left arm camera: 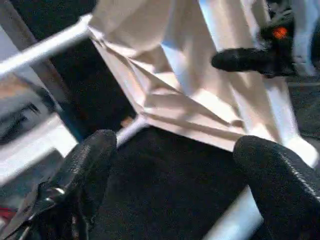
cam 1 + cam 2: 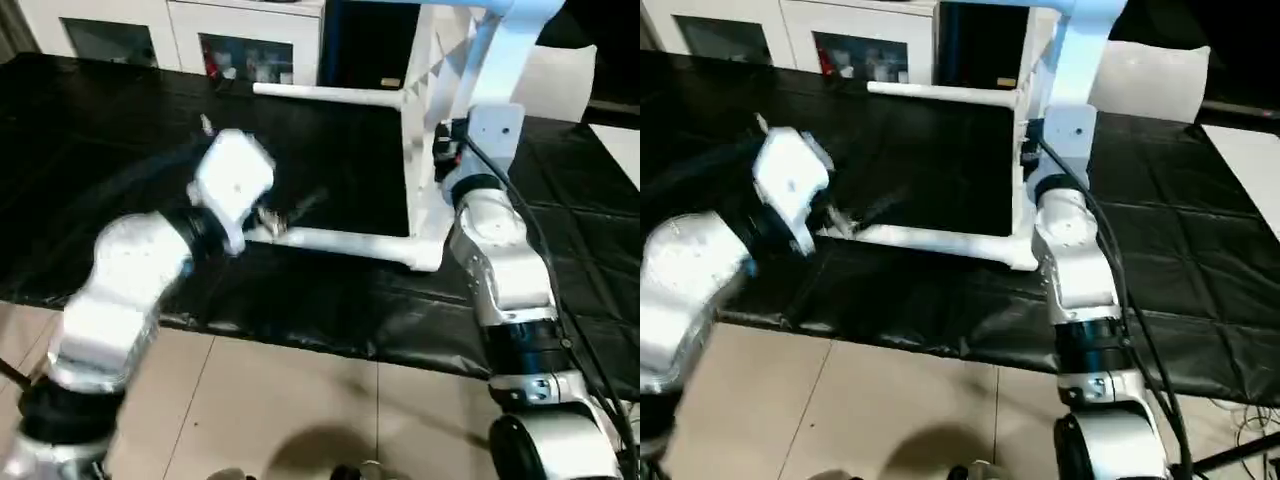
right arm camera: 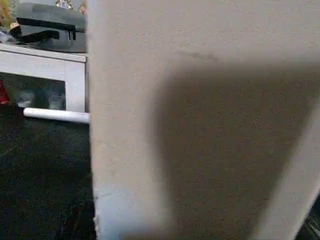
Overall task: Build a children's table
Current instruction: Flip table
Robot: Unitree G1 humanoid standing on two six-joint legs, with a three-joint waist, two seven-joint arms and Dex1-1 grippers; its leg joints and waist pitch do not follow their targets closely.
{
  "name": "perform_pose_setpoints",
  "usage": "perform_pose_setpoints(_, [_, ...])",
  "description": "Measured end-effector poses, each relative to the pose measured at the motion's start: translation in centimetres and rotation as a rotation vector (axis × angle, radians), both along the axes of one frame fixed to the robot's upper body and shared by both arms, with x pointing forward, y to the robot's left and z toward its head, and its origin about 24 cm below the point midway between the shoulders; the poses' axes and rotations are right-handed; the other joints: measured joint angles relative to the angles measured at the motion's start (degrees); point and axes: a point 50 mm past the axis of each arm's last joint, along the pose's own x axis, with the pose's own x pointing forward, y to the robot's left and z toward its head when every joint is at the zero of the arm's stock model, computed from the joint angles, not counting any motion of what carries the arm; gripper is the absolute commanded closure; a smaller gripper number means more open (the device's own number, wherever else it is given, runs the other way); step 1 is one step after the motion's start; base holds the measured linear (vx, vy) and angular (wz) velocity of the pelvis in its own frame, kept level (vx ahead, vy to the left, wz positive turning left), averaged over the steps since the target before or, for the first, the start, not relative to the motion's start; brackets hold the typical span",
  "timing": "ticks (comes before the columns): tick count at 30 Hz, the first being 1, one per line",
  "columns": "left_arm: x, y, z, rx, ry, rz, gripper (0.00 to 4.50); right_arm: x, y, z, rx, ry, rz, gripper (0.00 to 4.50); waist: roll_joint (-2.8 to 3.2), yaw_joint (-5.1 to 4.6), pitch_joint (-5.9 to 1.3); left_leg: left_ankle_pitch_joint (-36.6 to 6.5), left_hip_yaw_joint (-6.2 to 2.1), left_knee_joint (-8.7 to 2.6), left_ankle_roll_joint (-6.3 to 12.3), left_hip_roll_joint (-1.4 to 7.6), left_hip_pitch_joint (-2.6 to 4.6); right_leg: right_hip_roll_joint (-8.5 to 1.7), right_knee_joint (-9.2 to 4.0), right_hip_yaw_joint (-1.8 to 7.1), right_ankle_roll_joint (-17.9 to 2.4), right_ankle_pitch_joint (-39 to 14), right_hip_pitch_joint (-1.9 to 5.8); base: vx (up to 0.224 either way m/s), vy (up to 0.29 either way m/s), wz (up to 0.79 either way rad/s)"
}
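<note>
Black worktop [image 2: 300, 300] | children's table [image 2: 420, 180] on edge | left end effector [image 1: 175, 175] open | right end effector unclear

An indoor lab-like room: black-covered worktop [image 2: 300, 300], beige tiled floor [image 2: 300, 400], white glass-door cabinets [image 2: 230, 45] at 11 o'clock.

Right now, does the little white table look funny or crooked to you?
Yes. The table top stands on its edge on the black cover instead of lying flat, so its legs, low and high, poke out sideways. It looks half-built, not broken.
</note>
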Motion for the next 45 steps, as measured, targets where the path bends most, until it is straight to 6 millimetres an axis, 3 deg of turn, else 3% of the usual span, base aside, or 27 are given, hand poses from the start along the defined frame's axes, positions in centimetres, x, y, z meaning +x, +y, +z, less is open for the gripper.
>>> perform_pose_setpoints(3, [0.2,0.1,1.1,0.057,-0.076,0.004,0.00,0.0,0.1,-0.5,-0.004,0.030,0.016,1.74,-0.01,0.01,0.00,0.0,-0.02,0.01,-0.02,0.01,-0.01,0.02,0.00,0.00,0.0,0.0,0.00,0.000,0.000,0.00])
perform_pose_setpoints(4, [0.3,0.0,1.3,0.072,-0.092,0.005,0.00,0.0,0.0,-0.7,-0.007,0.038,0.019,1.41,-0.03,0.05,0.00,0.0,-0.04,0.01,-0.01,0.01,-0.02,0.02,0.00,-0.01,0.0,0.0,0.00,0.000,0.000,0.00])
perform_pose_setpoints(7, [1.2,0.0,3.4,0.152,-0.211,0.020,0.00,-0.3,-0.2,-1.7,-0.016,0.077,0.027,1.37,-0.04,0.20,0.01,0.1,-0.06,0.05,-0.02,-0.01,-0.05,0.03,-0.01,0.00,0.0,0.1,0.00,0.000,0.000,0.00])
perform_pose_setpoints(10, [1.4,-0.3,5.3,0.188,-0.329,0.017,0.00,-0.5,-0.4,-2.4,-0.020,0.100,0.040,1.01,-0.04,0.23,0.01,0.1,-0.07,0.08,-0.02,-0.01,-0.07,0.02,-0.02,0.00,0.0,0.1,0.01,0.000,0.000,0.00])
perform_pose_setpoints(14, [2.1,-0.2,8.8,0.222,-0.497,0.052,0.00,-1.5,-0.7,-3.4,-0.012,0.116,0.080,0.92,-0.02,0.36,0.00,0.1,-0.10,0.09,-0.01,-0.01,-0.09,0.03,-0.04,-0.01,0.0,0.1,0.02,0.000,0.000,0.00])
perform_pose_setpoints(16, [2.4,-0.1,9.5,0.243,-0.543,0.069,0.00,-1.9,-0.8,-3.5,-0.003,0.114,0.094,0.92,-0.02,0.39,0.00,0.1,-0.10,0.08,-0.01,-0.01,-0.09,0.03,-0.06,-0.01,0.0,0.1,0.02,0.000,0.000,0.00])
perform_pose_setpoints(25, [5.1,2.0,10.2,0.322,-0.600,0.244,0.00,-4.0,-1.1,-3.5,-0.023,0.083,0.156,0.92,0.03,0.68,0.02,0.0,-0.13,0.08,0.01,0.00,-0.14,0.04,-0.15,-0.03,0.0,0.1,0.02,0.000,0.000,0.00])
perform_pose_setpoints(32, [6.5,3.3,10.0,0.333,-0.572,0.302,0.60,-5.2,-1.1,-3.1,-0.039,0.057,0.213,0.87,0.04,0.89,0.01,0.0,-0.13,0.08,0.01,0.00,-0.15,0.04,-0.18,-0.04,0.0,0.1,0.02,0.000,0.000,0.00])
perform_pose_setpoints(38, [6.8,3.4,11.4,0.335,-0.613,0.309,1.13,-6.5,-1.3,-3.1,-0.045,0.052,0.233,0.87,0.11,1.58,0.00,0.0,-0.15,0.07,0.04,0.02,-0.14,0.04,-0.43,-0.06,0.0,0.2,0.15,0.000,0.000,0.00])
perform_pose_setpoints(45, [7.9,3.8,11.3,0.366,-0.609,0.328,1.63,-7.4,-1.5,-3.0,-0.061,0.053,0.249,0.87,0.12,1.92,0.00,0.0,-0.15,0.08,0.06,0.02,-0.12,0.04,-0.52,-0.07,0.1,0.3,0.20,0.000,0.000,0.00])
